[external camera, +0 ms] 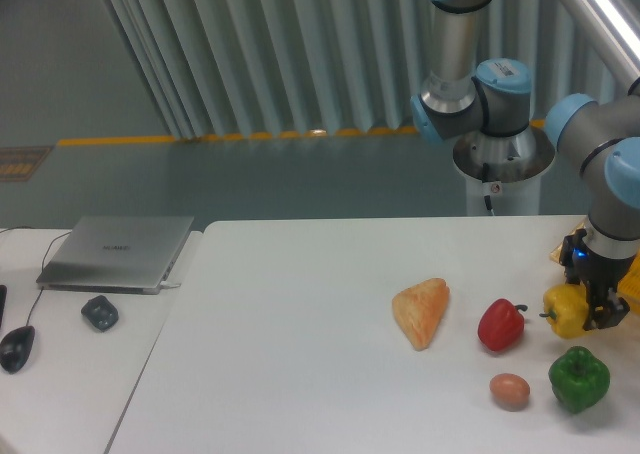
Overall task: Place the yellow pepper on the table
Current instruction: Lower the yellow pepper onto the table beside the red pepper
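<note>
Looking at my fixed camera, I see the gripper (585, 312) at the right side of the table (300, 374), its dark fingers pinching the yellow pepper (565, 310) from above. I read the pepper as held at the fingertips, its short stem pointing left toward the red pepper (500, 324), which lies just beside it on the white top. I cannot tell from this angle whether the yellow pepper's underside touches the table or hangs above it. Just below it in my view sits the green pepper (578, 378), close to the near right corner, and left of that lies 1 small brown egg (509, 390). Further left, near the middle of the tabletop, I see an orange croissant-shaped pastry (421, 311), well apart from the held pepper. Behind the gripper, at the right edge of the picture, a bit of the yellow basket (628, 284) shows, mostly hidden by the arm (612, 174) and cut off by the frame. On the separate desk to the left I see 1 closed grey laptop (118, 252), a small dark object (99, 312) in front of it and a black mouse (16, 348) at the far left.
</note>
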You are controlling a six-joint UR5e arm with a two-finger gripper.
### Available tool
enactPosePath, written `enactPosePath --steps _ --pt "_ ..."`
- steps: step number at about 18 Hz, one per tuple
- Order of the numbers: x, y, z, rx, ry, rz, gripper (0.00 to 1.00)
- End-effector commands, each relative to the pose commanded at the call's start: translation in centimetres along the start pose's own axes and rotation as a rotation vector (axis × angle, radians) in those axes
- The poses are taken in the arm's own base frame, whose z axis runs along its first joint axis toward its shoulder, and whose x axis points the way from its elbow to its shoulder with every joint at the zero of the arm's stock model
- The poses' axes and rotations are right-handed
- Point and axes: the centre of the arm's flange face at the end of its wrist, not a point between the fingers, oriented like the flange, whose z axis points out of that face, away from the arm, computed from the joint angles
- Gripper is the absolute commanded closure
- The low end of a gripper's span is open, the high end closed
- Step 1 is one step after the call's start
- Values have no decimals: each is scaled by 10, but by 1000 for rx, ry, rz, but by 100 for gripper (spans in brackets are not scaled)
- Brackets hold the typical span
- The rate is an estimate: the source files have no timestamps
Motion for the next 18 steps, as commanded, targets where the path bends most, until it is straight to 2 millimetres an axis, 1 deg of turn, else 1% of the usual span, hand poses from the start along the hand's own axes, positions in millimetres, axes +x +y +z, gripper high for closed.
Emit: enactPosePath --steps 3,5,6,7,12,13,14,16,18 --pt "-1 0 -1 -1 -11 3 30" --pt "-2 -1 1 -2 -10 6 24" --pt "-2 0 2 -2 -9 10 17" --pt "-3 1 4 -2 -8 13 0" --pt "-1 2 6 -29 1 18 0" --pt "0 -2 7 -46 3 29 0" --pt "4 -14 8 -63 4 47 0" --pt "3 -17 0 -71 -17 44 0" --pt "2 -14 -14 -72 -48 51 0"
